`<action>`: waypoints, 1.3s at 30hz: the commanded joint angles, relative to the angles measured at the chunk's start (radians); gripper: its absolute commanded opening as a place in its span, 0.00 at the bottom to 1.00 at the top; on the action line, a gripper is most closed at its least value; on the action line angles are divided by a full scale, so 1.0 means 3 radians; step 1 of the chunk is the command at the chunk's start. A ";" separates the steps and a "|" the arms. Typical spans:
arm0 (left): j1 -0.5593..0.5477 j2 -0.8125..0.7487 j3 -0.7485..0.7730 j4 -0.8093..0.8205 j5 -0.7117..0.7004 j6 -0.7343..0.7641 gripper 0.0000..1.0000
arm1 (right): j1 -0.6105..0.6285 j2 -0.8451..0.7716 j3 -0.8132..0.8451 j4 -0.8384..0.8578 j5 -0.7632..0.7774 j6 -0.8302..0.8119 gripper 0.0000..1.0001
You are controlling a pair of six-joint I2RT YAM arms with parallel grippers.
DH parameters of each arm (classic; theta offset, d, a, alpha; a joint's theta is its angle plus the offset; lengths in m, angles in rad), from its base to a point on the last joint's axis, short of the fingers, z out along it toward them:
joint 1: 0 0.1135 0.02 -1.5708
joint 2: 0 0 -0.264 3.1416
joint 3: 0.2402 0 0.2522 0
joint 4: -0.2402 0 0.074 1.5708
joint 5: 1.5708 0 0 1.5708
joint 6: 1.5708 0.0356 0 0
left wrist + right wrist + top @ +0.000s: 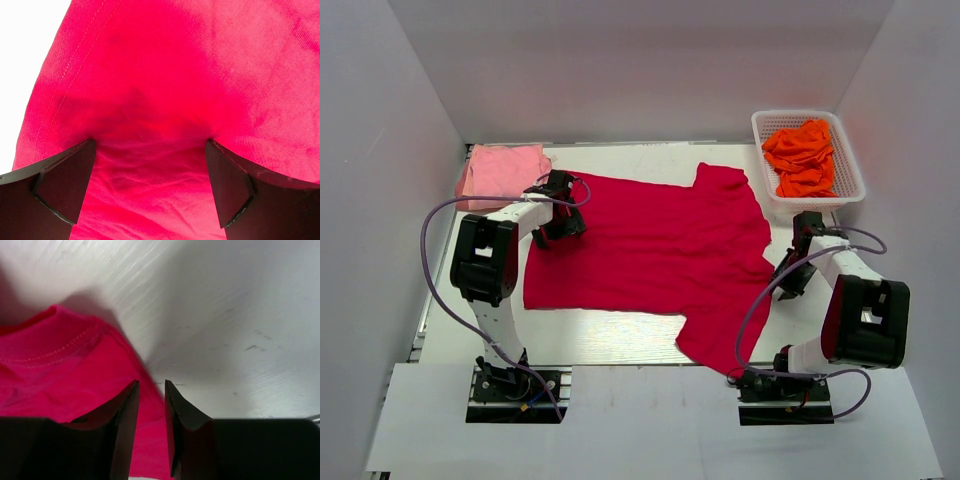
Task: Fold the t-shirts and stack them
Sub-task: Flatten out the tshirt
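The large crimson-red t-shirt [650, 250] lies spread flat and sideways across the table's middle. My left gripper [560, 228] rests on its left part near the left edge. In the left wrist view it is open [150, 145], with its fingers wide apart and pressed on the red cloth [160, 75]. My right gripper [788, 280] is at the shirt's right edge. In the right wrist view it [151, 385] is nearly closed, with the red cloth's edge [50, 375] between its fingers. The light pink t-shirt [503, 170] lies folded at the back left. Orange t-shirts [803, 158] lie crumpled in a basket.
The white plastic basket [855, 190] stands at the back right, close behind my right arm. White walls enclose the table on the left, back and right. Bare white tabletop [225, 315] lies to the right of the red shirt.
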State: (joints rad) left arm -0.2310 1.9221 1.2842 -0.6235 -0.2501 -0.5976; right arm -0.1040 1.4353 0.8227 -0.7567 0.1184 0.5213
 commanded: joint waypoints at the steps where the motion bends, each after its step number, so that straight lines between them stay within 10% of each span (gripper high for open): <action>1: -0.0002 -0.0005 -0.0119 0.0002 0.0112 0.0023 1.00 | 0.0035 -0.0029 -0.0108 0.0424 -0.0577 0.0118 0.33; 8: -0.0002 -0.0072 -0.0215 -0.0038 0.0113 -0.0038 1.00 | -0.0001 0.0359 -0.0155 0.0545 -0.0626 0.0466 0.12; 20: -0.0033 -0.0363 -0.0359 -0.0386 0.0143 -0.0145 1.00 | -0.0129 -0.0070 -0.0584 -0.0233 -0.0047 0.0763 0.24; 30: -0.0033 -0.0542 0.0218 -0.0463 0.0113 0.0008 1.00 | 0.0085 0.0042 0.0857 -0.0009 -0.0134 0.0093 0.54; 39: 0.0008 0.0173 0.1087 -0.0249 0.0051 0.0207 1.00 | 0.0750 0.1222 0.1914 0.0466 0.0274 -0.0015 0.54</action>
State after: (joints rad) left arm -0.2348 1.9034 1.5536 -0.7246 -0.2283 -0.5602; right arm 0.0937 1.7039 1.3304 -0.6403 0.1211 0.5331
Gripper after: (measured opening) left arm 0.997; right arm 0.544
